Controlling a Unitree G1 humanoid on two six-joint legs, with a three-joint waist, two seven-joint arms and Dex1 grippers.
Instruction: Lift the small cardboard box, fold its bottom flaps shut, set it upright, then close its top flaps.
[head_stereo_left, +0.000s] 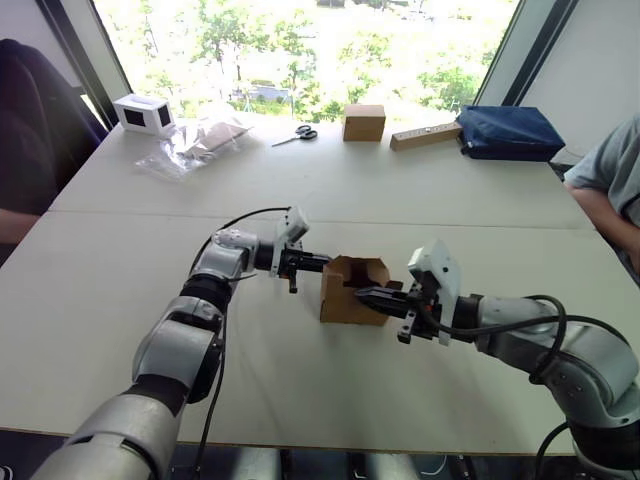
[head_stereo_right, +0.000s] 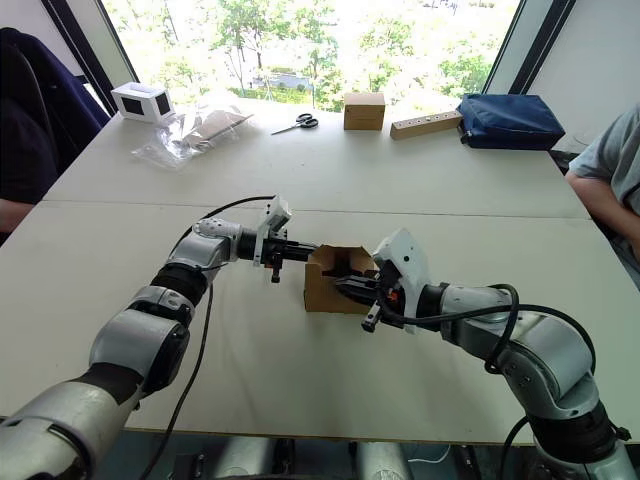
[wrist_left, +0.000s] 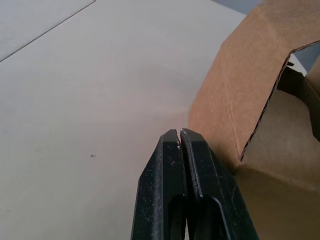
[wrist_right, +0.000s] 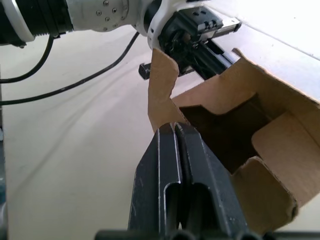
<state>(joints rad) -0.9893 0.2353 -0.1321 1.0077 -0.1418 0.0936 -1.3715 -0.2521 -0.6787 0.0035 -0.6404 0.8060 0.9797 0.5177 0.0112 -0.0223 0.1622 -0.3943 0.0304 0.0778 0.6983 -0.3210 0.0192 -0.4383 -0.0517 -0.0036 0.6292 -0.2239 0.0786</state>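
Left pincer (wrist_left: 180, 136) closed, right pincer (wrist_right: 174, 129) closed, small cardboard box (head_stereo_left: 352, 290) between, pale table (head_stereo_left: 400, 180), sunlit window (head_stereo_left: 300, 45)

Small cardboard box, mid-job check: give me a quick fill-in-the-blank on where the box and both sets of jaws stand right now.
1. The small cardboard box rests on the ____.
2. The left gripper has its jaws ____.
3. The right gripper has its jaws ____.
4. The box's top flaps are still ____.

Missing words: table; shut; shut; open
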